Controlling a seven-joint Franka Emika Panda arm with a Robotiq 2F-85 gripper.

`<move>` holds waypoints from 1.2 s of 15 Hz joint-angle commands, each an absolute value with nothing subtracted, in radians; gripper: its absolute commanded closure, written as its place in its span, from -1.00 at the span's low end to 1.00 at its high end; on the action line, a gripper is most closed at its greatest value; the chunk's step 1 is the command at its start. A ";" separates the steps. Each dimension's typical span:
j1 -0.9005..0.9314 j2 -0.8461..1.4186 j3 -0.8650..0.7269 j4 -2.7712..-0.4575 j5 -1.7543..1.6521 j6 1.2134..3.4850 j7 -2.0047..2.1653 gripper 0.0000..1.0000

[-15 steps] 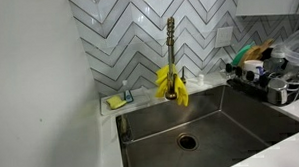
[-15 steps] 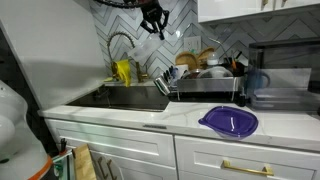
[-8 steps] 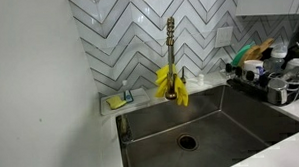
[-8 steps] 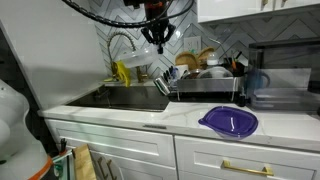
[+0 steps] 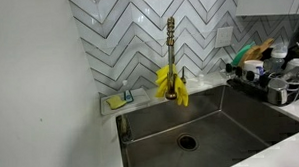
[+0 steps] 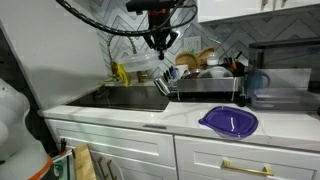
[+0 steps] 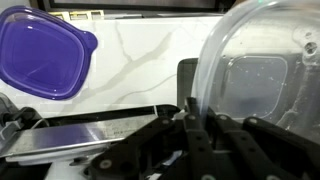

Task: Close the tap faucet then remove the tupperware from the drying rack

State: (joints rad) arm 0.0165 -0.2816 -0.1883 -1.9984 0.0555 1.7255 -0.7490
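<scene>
In the wrist view my gripper (image 7: pixel 190 112) is shut on the rim of the clear tupperware (image 7: pixel 262 72), which fills the right side of that view. In an exterior view my gripper (image 6: pixel 159 45) hangs in the air above the left end of the dark drying rack (image 6: pixel 205 87); the clear tupperware is hard to make out there. The brass tap faucet (image 5: pixel 171 48) stands behind the sink, well left of my gripper, and it also shows in an exterior view (image 6: pixel 119 42). No water stream shows.
Yellow gloves (image 5: pixel 171 83) hang on the faucet. The steel sink (image 5: pixel 191 127) lies below. The rack holds dishes and a pot (image 5: pixel 280 89). A purple lid (image 6: pixel 228 121) lies on the white counter, also in the wrist view (image 7: pixel 40 55). Cupboards hang above.
My gripper has come down and slightly right, from near the top of the exterior view to just above the rack's left end.
</scene>
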 commanded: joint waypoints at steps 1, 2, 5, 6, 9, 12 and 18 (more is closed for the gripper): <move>-0.034 -0.214 -0.235 -2.029 0.057 1.754 -0.872 0.97; -0.051 -0.195 -0.246 -2.038 0.052 1.778 -0.908 0.97; -0.092 -0.150 -0.267 -2.063 0.077 1.860 -1.003 0.97; -0.103 -0.138 -0.271 -2.071 0.102 1.866 -1.022 0.97; -0.133 -0.117 -0.267 -2.111 0.116 1.936 -1.030 0.97; -0.148 -0.107 -0.265 -2.147 0.133 2.017 -1.019 0.97; -0.149 -0.067 -0.250 -2.197 0.147 2.145 -0.988 0.97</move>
